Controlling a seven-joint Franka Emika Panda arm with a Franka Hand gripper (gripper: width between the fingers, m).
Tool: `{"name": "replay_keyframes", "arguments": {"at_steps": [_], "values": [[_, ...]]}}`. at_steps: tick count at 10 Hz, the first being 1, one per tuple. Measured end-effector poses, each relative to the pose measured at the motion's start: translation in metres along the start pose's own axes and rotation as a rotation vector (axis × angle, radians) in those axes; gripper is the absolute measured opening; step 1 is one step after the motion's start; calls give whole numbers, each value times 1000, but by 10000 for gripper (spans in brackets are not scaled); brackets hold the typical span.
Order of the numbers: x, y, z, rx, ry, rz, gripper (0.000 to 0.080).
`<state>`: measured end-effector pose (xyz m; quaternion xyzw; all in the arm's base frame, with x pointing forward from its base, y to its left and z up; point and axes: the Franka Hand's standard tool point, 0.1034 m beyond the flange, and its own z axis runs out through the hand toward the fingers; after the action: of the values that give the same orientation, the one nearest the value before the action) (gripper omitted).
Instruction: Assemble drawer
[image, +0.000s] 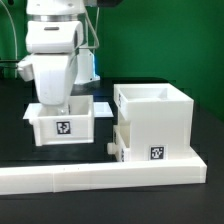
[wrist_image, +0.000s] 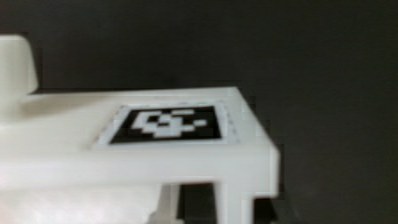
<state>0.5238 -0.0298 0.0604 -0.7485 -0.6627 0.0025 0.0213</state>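
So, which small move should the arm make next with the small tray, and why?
Probably carry the small tray toward the large shell. The tool sits down at its rim, though its grip is hidden, and the tray stands apart from the large shell, at the exterior view's left.

1. Arm (image: 52, 35): white, reaches straight down from the top of the exterior view, on that view's left.
2. Wrist vertical, fingers pointing down.
3. Gripper (image: 60, 100): fingertips hidden; jaw state unreadable in either view.
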Motion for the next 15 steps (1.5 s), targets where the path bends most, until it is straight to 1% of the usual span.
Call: {"name": "replay_keyframes", "arguments": {"at_steps": [1, 3, 5, 6, 8, 9, 11, 14, 15], "values": [[2, 2, 1, -10, -3, -13, 42], [0, 1, 2, -8, -4, -9, 42], [2, 3, 3, -8, -10, -35, 42], [8, 7, 3, -14, -19, -64, 42], [23, 14, 8, -14, -42, -149, 42], [25, 15, 9, -17, -44, -144, 42], [22, 15, 10, -16, -44, -138, 42], [24, 14, 9, -11, -44, -141, 42], [25, 14, 7, -6, -46, -141, 42]]}}
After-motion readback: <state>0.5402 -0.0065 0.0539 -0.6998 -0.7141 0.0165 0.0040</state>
